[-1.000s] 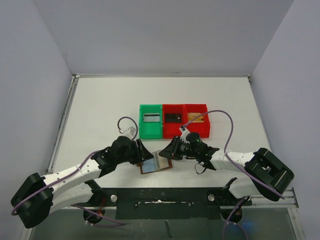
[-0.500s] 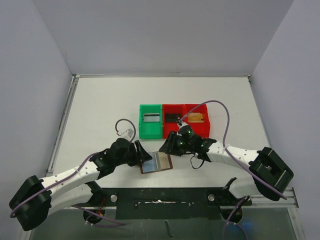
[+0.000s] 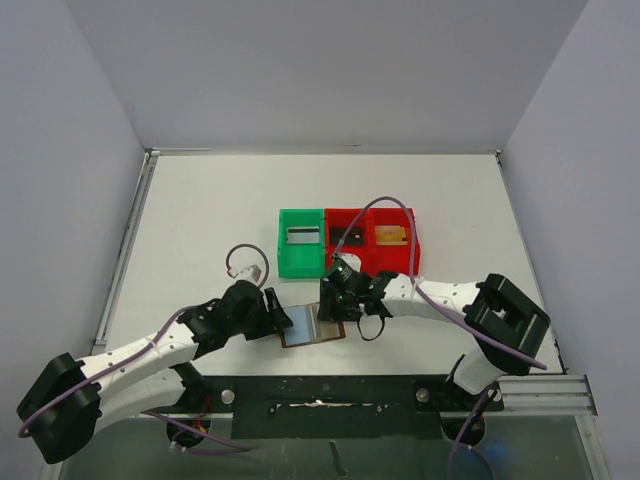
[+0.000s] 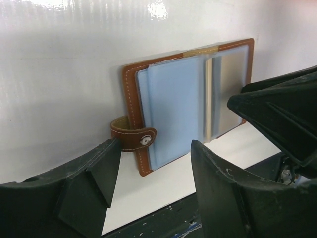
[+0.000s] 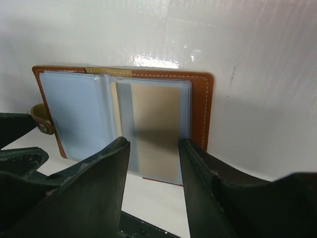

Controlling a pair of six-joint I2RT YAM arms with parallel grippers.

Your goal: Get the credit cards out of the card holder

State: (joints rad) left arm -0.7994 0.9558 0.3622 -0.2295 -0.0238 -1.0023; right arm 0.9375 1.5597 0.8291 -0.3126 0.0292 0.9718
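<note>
The card holder (image 3: 313,327) lies open and flat near the table's front edge, a brown leather wallet with a snap strap (image 4: 134,138). Its clear sleeves show a pale blue face (image 4: 171,111) and a grey-tan face (image 5: 154,128). I cannot tell whether these faces are credit cards or bare panels. My left gripper (image 4: 156,148) stands open just off the strap side, holding nothing. My right gripper (image 5: 154,145) hovers open over the grey-tan side, its fingers (image 5: 198,163) apart from the sleeve. In the top view, the left gripper (image 3: 281,320) and the right gripper (image 3: 333,303) flank the wallet.
Behind the wallet stand a green bin (image 3: 301,258) with a grey card (image 3: 302,236) and two joined red bins (image 3: 372,254), one with a dark card (image 3: 346,235), one with a tan card (image 3: 391,236). The table's dark front rail (image 3: 320,392) runs just below the wallet.
The right gripper has come down over the wallet's right half and opened. The left gripper has opened wider. The wallet still lies flat.
</note>
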